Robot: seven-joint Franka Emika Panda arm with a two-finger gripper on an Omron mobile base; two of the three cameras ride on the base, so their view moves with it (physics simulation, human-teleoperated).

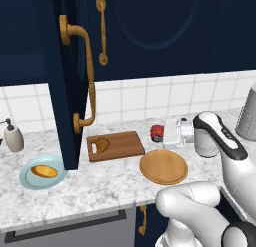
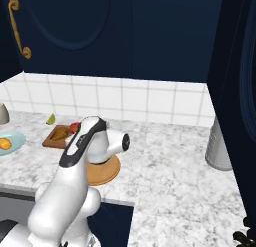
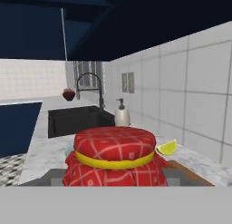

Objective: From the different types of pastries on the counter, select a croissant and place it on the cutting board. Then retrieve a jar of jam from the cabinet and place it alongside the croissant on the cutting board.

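marble counter (image 1: 100,183) under navy cabinet (image 1: 165,31), one door swung open at left. board (image 1: 125,143) lies by the tiled wall, croissant (image 1: 102,144) on its left part near the handle slot. gripper (image 1: 159,133) is level, just right of the board's right end, clamped on the jar (image 1: 157,132); in hand view jar (image 3: 115,157) sits close up, red lid, yellow band. round wooden plate (image 1: 163,166) in front of the hand. orange bun (image 1: 44,171) on blue plate (image 1: 30,181), far left. lemon wedge (image 3: 167,148) near wall.
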